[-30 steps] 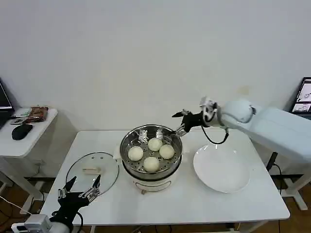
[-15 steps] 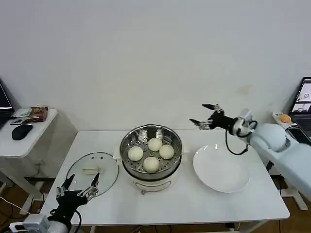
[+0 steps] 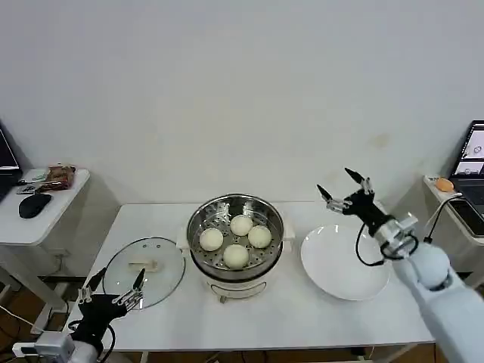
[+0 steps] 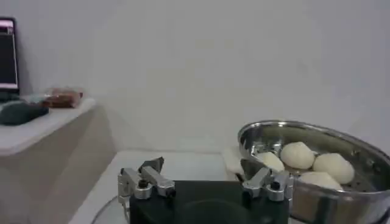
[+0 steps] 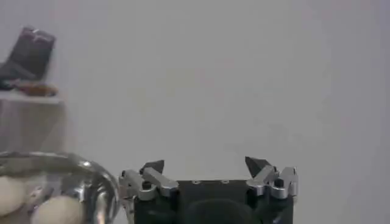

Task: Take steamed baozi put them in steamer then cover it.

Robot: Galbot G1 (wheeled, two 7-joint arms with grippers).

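Right arm reaches in from the lower right, forearm angled up and inward, right gripper raised in the air with fingers spread wide and nothing between them. Left arm sits low at the near-left corner, left gripper pointing forward and slightly down, fingers also spread apart and empty. Both wrists look roughly level.

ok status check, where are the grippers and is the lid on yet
Right gripper open, raised above the plate. Left gripper open, low beside the cover. Four baozi in the steamer, cover not yet on. Nothing blocking.
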